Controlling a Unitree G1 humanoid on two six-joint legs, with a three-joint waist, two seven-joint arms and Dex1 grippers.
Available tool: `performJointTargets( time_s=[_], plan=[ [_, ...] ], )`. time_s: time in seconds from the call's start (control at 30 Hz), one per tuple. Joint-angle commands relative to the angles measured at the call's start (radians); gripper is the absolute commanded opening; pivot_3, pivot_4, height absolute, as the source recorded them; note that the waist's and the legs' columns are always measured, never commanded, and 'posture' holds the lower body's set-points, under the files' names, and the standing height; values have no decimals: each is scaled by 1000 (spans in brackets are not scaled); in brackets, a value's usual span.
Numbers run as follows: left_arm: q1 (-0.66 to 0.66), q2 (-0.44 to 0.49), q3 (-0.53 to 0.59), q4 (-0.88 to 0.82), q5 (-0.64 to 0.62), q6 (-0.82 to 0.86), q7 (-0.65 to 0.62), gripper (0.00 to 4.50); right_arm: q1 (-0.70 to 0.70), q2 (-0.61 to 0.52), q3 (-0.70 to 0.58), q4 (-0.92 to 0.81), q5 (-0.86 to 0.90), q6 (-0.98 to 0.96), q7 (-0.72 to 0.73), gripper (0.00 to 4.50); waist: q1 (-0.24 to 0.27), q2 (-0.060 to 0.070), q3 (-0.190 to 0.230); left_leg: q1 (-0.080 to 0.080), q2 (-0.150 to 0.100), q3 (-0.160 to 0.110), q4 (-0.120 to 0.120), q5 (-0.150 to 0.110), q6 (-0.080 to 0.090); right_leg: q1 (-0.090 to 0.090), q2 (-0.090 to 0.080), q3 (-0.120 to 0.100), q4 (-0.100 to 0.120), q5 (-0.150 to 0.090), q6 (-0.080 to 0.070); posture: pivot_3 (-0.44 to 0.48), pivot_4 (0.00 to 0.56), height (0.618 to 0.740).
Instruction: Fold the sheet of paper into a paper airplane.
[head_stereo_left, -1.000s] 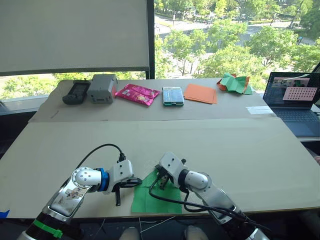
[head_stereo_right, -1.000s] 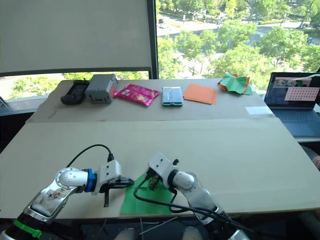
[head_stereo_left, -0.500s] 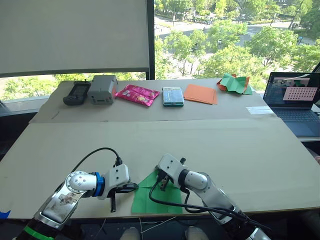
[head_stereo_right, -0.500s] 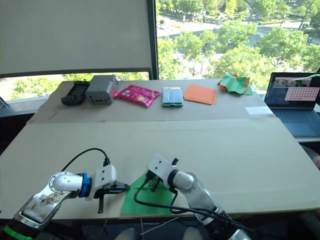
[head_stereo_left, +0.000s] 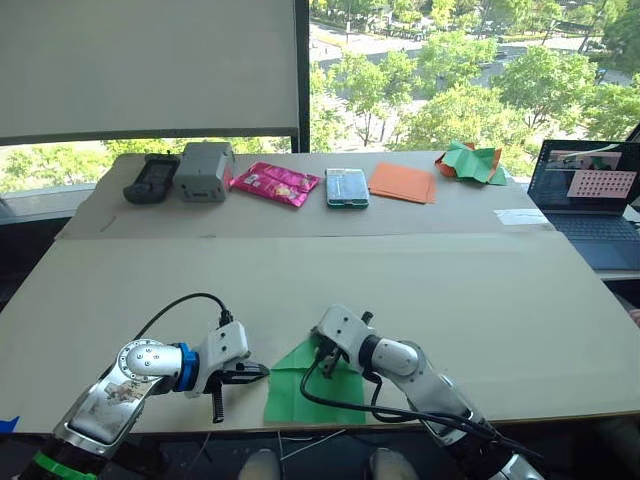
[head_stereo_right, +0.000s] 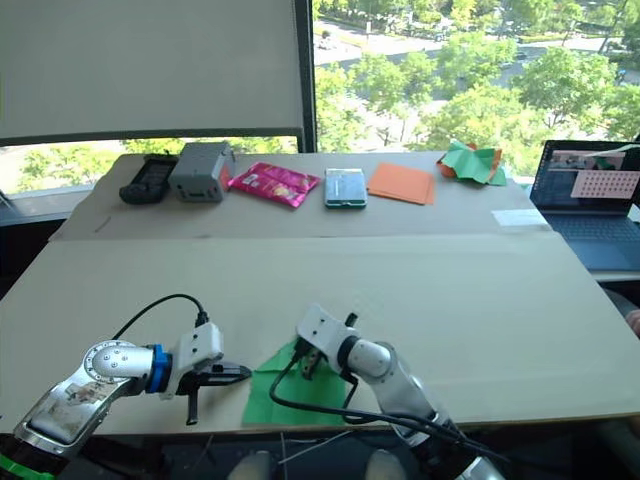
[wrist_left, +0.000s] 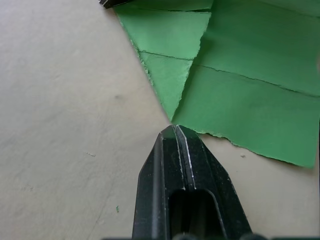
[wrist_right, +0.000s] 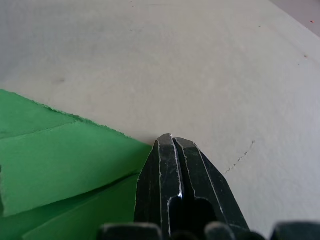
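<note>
The sheet of paper (head_stereo_left: 318, 392) lies flat at the table's front edge, bright green, creased, with its left corner folded in as a triangular flap (wrist_left: 167, 50). My left gripper (head_stereo_left: 262, 371) is shut, its tip (wrist_left: 175, 131) just off the sheet's left edge where the flap's point ends. My right gripper (head_stereo_left: 322, 360) is also shut, and its tip (wrist_right: 172, 140) rests at the sheet's far top edge, with green paper (wrist_right: 55, 150) beside and under it. Neither gripper holds anything.
Along the far side of the table sit a black device (head_stereo_left: 150, 178), a grey box (head_stereo_left: 204, 172), a pink packet (head_stereo_left: 274, 183), a teal case (head_stereo_left: 346, 187), orange sheets (head_stereo_left: 401, 184) and a crumpled green-and-orange bundle (head_stereo_left: 468, 163). A laptop (head_stereo_left: 588, 190) stands at the right.
My left gripper has drawn back to the left, off the sheet's edge, and has risen slightly. The right gripper stays on the sheet's top edge. The camera shifted slightly.
</note>
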Motion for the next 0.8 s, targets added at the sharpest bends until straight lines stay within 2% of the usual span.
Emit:
performJointTargets(
  time_s=[0.03,0.13,0.3,0.43,0.57,0.7,0.8],
  plan=[
    [-62,-11,67,-56,-98,61,-12,17,-7,-13,-93,-131,84,98,52,0,4,-1,6,-4,0,0,0,0,0,-2,0,0,0,0,0,0,150,706],
    [-77,-36,37,-45,-103,51,-16,17,-14,-34,-145,-251,150,191,89,0,13,0,9,-11,0,2,2,4,5,-7,0,0,-1,0,0,0,150,706],
    [-94,-95,-6,-16,-84,20,-4,17,8,-116,-209,-402,233,322,139,0,21,-2,9,-8,0,1,2,5,6,-6,3,1,3,1,1,0,150,706],
    [-101,-132,-80,26,-20,-35,3,17,51,-196,-237,-445,274,384,167,0,26,-2,9,-8,0,1,1,5,6,-6,3,1,3,1,1,0,150,706],
    [-103,-159,-149,82,49,-91,16,17,137,-333,-267,-458,289,384,212,0,30,-2,10,-8,0,2,3,5,6,-2,3,2,-4,1,1,0,150,706],
    [-111,-173,-191,152,114,-145,33,17,266,-479,-316,-537,386,347,355,0,30,0,11,-8,0,3,3,4,5,1,2,1,-12,1,1,0,150,706],
    [-117,-182,-201,175,129,-164,36,17,325,-534,-308,-588,446,328,417,0,31,-1,12,-8,-1,4,8,4,5,4,0,2,-13,1,1,0,150,706]
  ],
)
